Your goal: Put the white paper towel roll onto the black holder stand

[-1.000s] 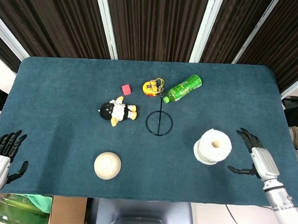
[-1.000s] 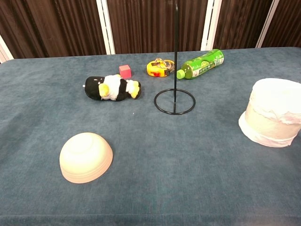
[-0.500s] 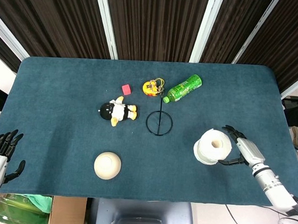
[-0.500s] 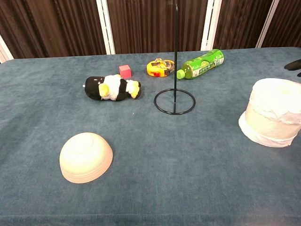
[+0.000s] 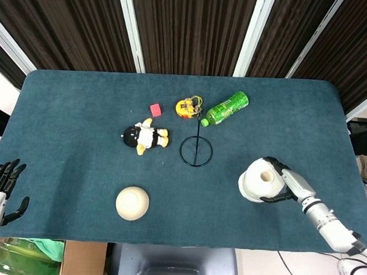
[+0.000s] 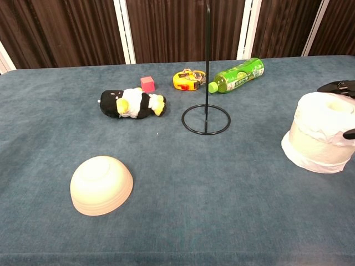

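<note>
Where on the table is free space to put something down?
Bare cloth lies left of the plush penguin and bowl, and between the bowl and paper towel roll. It is crowded around the black holder stand, near the green bottle.

Your paper towel roll [image 5: 262, 179] stands right of the holder stand [image 5: 196, 149] (bottle [image 5: 225, 108] behind it), bowl [image 5: 132, 203] near left.

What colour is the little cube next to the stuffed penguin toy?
The cube is pinkish red, clearest in the chest view, just behind the penguin toy.
</note>
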{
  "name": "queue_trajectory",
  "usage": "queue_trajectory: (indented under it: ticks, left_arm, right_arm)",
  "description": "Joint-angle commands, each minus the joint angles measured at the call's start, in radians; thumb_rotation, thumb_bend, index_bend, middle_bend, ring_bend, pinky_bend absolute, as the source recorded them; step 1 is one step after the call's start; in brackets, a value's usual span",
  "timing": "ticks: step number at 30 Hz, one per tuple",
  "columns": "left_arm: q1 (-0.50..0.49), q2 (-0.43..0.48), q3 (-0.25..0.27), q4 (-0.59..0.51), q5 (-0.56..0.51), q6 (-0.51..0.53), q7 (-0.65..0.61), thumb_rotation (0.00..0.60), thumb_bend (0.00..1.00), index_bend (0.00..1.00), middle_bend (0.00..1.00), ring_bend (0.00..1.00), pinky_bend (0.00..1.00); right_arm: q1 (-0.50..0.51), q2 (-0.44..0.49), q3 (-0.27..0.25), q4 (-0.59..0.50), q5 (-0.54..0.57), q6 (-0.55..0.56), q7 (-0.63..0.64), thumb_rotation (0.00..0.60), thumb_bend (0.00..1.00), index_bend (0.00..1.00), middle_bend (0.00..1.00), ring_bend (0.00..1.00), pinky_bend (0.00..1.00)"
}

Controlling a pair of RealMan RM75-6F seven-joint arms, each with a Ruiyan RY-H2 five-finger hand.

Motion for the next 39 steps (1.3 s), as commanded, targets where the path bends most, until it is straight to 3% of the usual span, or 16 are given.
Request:
queue_trajectory:
  ticks: [1,3,8,14,20,25,34,39]
  left_arm:
    - [0.001,0.0,0.0,0.0,0.005,0.006,-0.001,0.6,0.44,0.0,0.0,0.0,0.09]
    - [0.002,-0.001,0.0,0.004,0.007,0.012,-0.004,0.6,0.44,0.0,0.0,0.0,0.09]
    - [0.003,-0.002,-0.001,0.007,0.008,0.013,-0.006,0.6,0.44,0.0,0.0,0.0,0.09]
    - [0.003,-0.002,-0.001,0.007,0.009,0.013,-0.006,0.6,0.44,0.0,0.0,0.0,0.09]
    - [0.003,-0.002,-0.001,0.007,0.009,0.012,-0.006,0.6,0.44,0.0,0.0,0.0,0.09]
    - [0.003,-0.002,-0.001,0.007,0.009,0.012,-0.006,0.6,0.44,0.0,0.0,0.0,0.09]
    - [0.003,-0.002,-0.001,0.007,0.009,0.012,-0.006,0.6,0.44,0.0,0.0,0.0,0.09]
    - [0.003,-0.002,-0.001,0.007,0.009,0.012,-0.006,0.6,0.44,0.0,0.0,0.0,0.09]
  right_arm:
    - [-0.001,-0.024,0.004,0.018,0.013,0.024,-0.033,0.562,0.14,0.49,0.4,0.37,0.43]
    - [0.003,-0.029,0.002,0.016,0.022,0.018,-0.054,0.584,0.19,0.66,0.55,0.5,0.5]
    - [0.0,-0.025,0.009,-0.001,0.046,0.036,-0.085,0.6,0.25,0.83,0.68,0.63,0.58]
    - [-0.038,0.014,0.03,-0.055,0.033,0.147,-0.078,0.6,0.27,0.85,0.7,0.65,0.58]
    - [-0.066,0.156,0.072,-0.195,-0.025,0.269,0.003,0.6,0.27,0.85,0.7,0.65,0.57]
    - [-0.07,0.319,0.154,-0.352,-0.004,0.344,0.05,0.6,0.27,0.85,0.7,0.65,0.57]
    - [0.067,0.513,0.35,-0.519,0.269,0.233,-0.008,0.6,0.27,0.84,0.71,0.66,0.56]
    - [0.204,0.537,0.415,-0.563,0.495,0.133,-0.178,0.6,0.27,0.84,0.71,0.66,0.56]
